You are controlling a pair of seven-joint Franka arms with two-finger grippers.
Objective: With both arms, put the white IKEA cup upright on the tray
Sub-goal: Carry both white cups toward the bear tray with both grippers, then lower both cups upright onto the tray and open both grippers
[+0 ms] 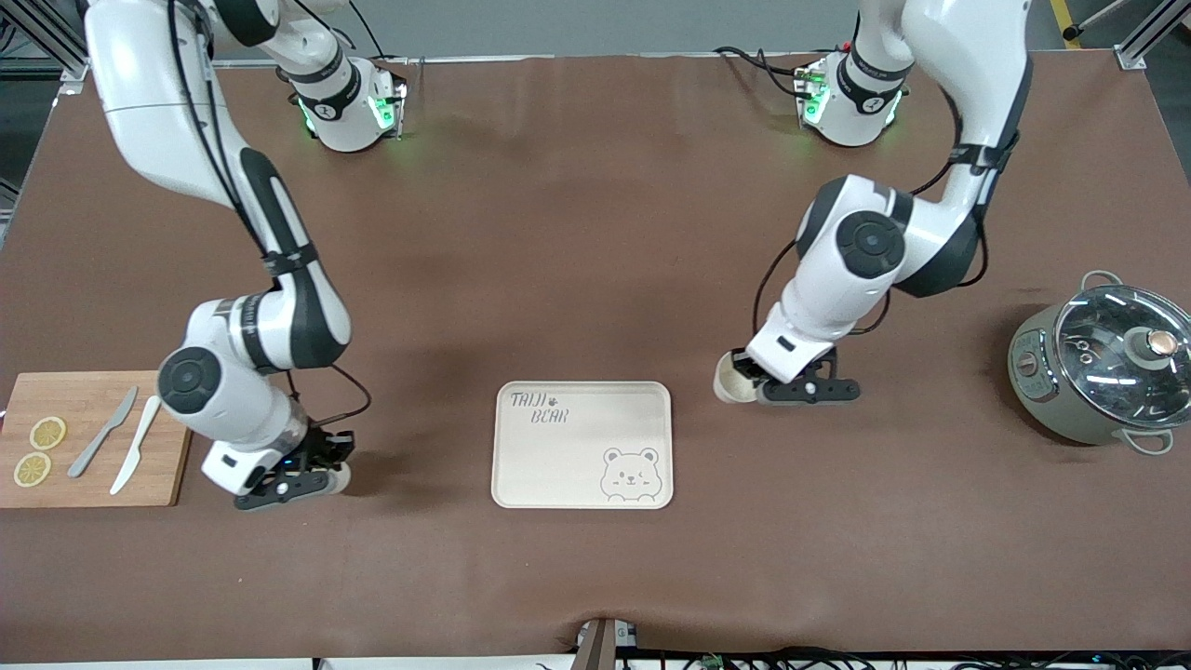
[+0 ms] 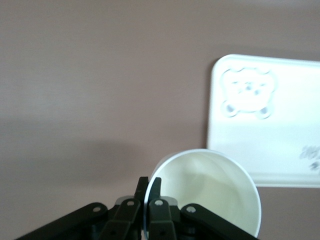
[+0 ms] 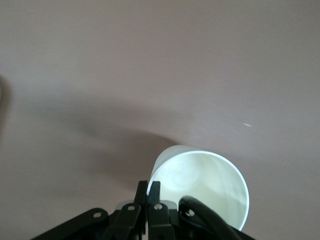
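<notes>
Two white cups show. My left gripper (image 1: 780, 389) is shut on the rim of one white cup (image 1: 735, 383), well above the brown table beside the tray's corner toward the left arm's end. In the left wrist view the fingers (image 2: 155, 187) pinch the cup's (image 2: 210, 185) wall, one inside, one outside. My right gripper (image 1: 307, 476) is shut on the rim of a second white cup (image 1: 340, 476), low between the cutting board and the tray; the right wrist view shows that cup (image 3: 200, 185) pinched the same way. The cream "TAJI BEAR" tray (image 1: 568, 465) lies between both grippers with nothing on it, and also shows in the left wrist view (image 2: 270, 145).
A wooden cutting board (image 1: 93, 400) with two lemon slices, a grey knife and a white knife lies at the right arm's end. A grey pot with a glass lid (image 1: 1107, 368) stands at the left arm's end.
</notes>
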